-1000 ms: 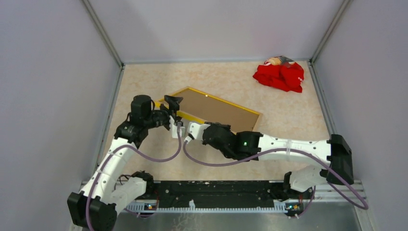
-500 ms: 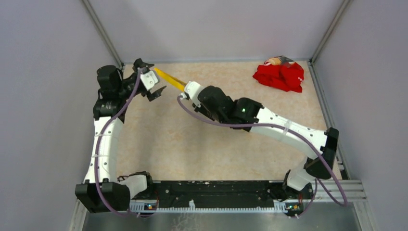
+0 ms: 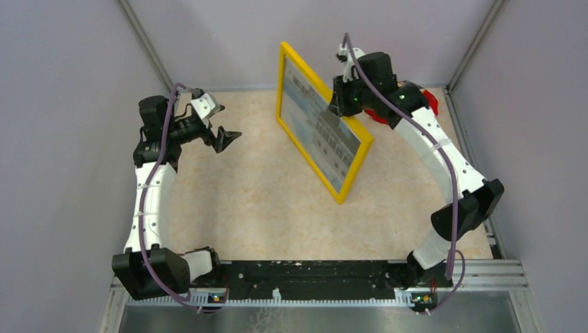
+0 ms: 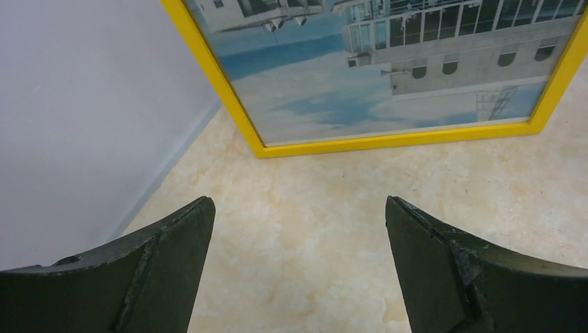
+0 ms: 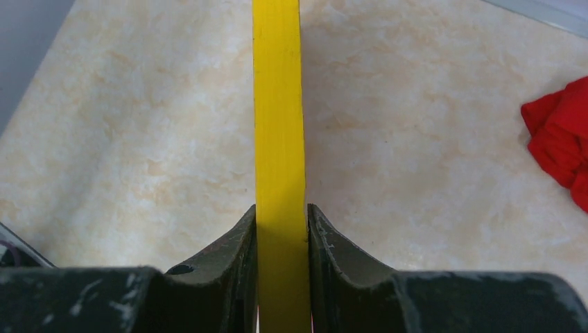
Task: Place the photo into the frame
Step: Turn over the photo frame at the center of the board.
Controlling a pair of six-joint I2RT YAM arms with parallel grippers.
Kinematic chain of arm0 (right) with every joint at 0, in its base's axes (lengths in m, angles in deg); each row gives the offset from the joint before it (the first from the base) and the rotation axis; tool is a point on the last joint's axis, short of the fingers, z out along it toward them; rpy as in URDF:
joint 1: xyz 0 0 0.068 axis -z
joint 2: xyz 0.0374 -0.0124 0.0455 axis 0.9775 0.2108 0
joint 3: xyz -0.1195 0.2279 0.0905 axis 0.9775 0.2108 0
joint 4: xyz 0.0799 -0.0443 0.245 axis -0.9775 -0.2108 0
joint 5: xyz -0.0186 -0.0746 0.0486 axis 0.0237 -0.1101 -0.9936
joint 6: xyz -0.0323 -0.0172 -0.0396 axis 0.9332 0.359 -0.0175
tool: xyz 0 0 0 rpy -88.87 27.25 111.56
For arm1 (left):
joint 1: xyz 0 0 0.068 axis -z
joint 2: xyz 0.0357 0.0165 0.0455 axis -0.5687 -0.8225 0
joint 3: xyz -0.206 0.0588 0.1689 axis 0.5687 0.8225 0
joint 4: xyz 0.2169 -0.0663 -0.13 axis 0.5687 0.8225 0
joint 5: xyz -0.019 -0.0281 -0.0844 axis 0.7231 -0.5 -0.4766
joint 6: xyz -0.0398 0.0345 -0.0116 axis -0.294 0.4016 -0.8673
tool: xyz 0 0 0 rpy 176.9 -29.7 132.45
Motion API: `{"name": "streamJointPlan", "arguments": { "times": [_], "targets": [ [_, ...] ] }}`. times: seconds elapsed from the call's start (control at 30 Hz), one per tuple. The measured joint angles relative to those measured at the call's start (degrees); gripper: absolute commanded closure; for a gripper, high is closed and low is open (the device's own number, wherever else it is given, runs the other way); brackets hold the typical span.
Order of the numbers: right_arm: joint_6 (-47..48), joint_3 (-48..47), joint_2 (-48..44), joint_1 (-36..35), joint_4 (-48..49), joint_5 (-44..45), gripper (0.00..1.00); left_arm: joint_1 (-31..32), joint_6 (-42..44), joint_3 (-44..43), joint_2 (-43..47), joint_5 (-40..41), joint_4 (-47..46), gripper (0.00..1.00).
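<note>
**Frame [image 3: 353, 173] held up on a thin pinch**

Left of the frame, the left gripper [image 4: 298, 208] hangs empty, fingers spread wide. The photo [image 3: 319, 125] sits inside the frame. At the frame's upper edge the right gripper [image 5: 281, 215] pinches the yellow rim. To my eye, so narrow a hold could let it swing or slip.

walls [image 3: 69, 104]: plain lilac-grey | tabletop [image 3: 263, 201]: beige marbled | corner posts [image 3: 150, 50]: metal

The beige marbled worktop [image 3: 263, 208] carries a red cloth [image 5: 558, 139] (crumpled) in its far right corner; the frame [image 3: 281, 83] stands upright near the middle, contact unclear.
</note>
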Motion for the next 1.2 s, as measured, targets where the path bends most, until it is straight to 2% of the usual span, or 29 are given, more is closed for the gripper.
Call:
{"name": "streamJointPlan", "arguments": {
  "times": [0.17,0.27,0.37,0.53,0.67,1.03,1.2],
  "targets": [
    [-5.18,7.52,-2.05,8.68,6.95,-7.45,1.00,-0.09,-0.94,1.36,0.00,-1.29,0.15,0.01],
    [-9.38,18.29,-6.80,12.76,15.80,-11.52,1.00,-0.09,-1.05,1.90,-0.07,-1.44,0.74,0.01],
    [-16.55,33.42,-13.66,16.63,25.00,-15.85,1.00,-0.09,-1.33,1.90,-0.92,-0.44,1.05,0.01],
    [-27.43,55.06,-21.57,17.75,37.07,-21.92,1.00,-0.20,-1.60,1.68,-5.42,3.91,1.68,0.01],
    [-33.22,66.29,-24.22,17.38,46.60,-25.40,1.00,-0.50,-1.79,1.68,-7.87,7.02,2.99,0.01],
    [-47.39,91.27,-29.90,17.07,73.99,-20.35,1.00,-0.81,-2.38,4.13,-7.87,9.33,3.26,0.01],
    [-48.89,93.79,-28.92,16.57,79.84,-17.35,1.00,-0.81,-2.58,4.35,-7.87,9.79,3.13,0.01]
  ]
}}
